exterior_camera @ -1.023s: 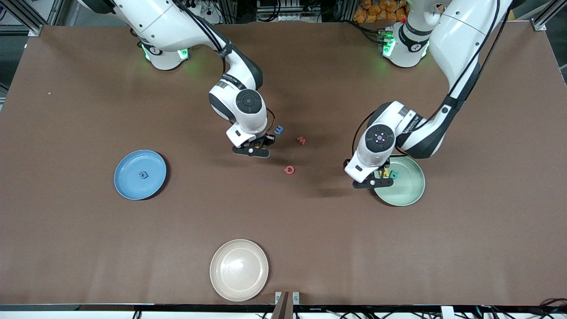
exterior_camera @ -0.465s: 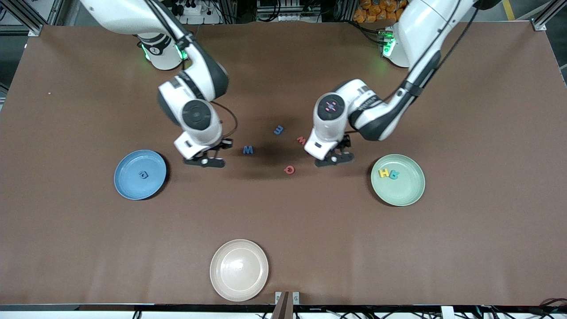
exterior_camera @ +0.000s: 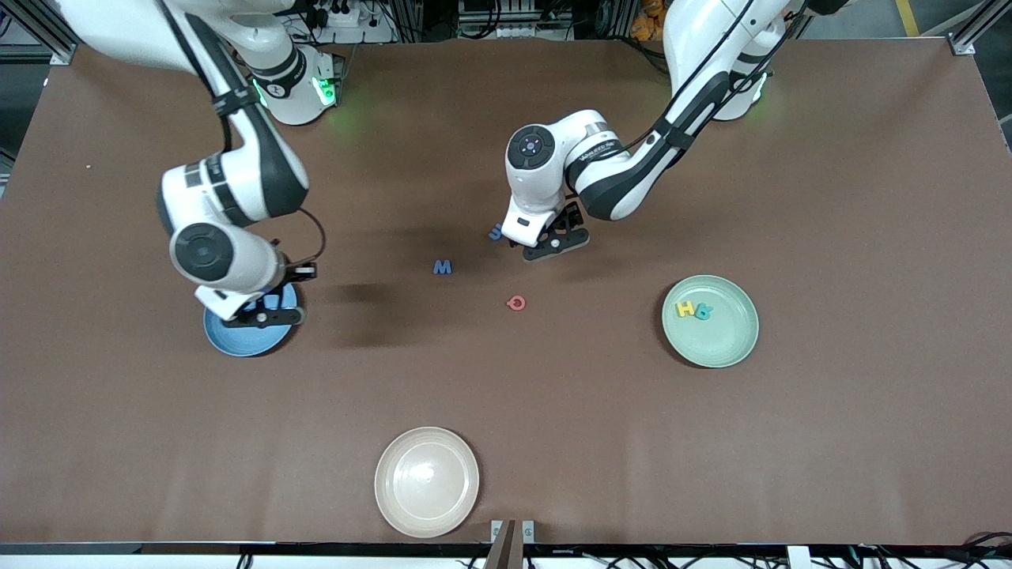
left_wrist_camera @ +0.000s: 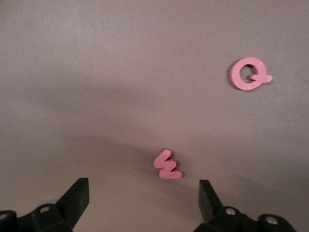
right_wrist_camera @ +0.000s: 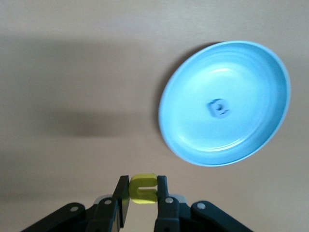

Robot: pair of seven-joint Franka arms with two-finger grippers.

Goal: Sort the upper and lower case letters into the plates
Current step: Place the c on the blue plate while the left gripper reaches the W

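Over the blue plate (exterior_camera: pixel 237 336) at the right arm's end: right gripper (exterior_camera: pixel 265 316), pinching a yellow letter (right_wrist_camera: pixel 143 188) between its fingers; 1 blue letter (right_wrist_camera: pixel 218 108) lying in that plate. Mid-table: blue M (exterior_camera: pixel 443 268), red Q (exterior_camera: pixel 516 303), another blue letter (exterior_camera: pixel 495 232) partly hidden by the left arm. Above a small red letter (left_wrist_camera: pixel 167 165): left gripper (exterior_camera: pixel 556 241), spread wide, empty. Toward the left arm's end: pale green plate (exterior_camera: pixel 731 348) with a yellow H (exterior_camera: pixel 685 309) and a teal letter (exterior_camera: pixel 704 312). Nearest the camera: cream plate (exterior_camera: pixel 427 482).

A cream-white plate (exterior_camera: pixel 427 482) sits on the brown counter (exterior_camera: pixel 830 442), close to the edge nearest the front camera, with nothing on it.
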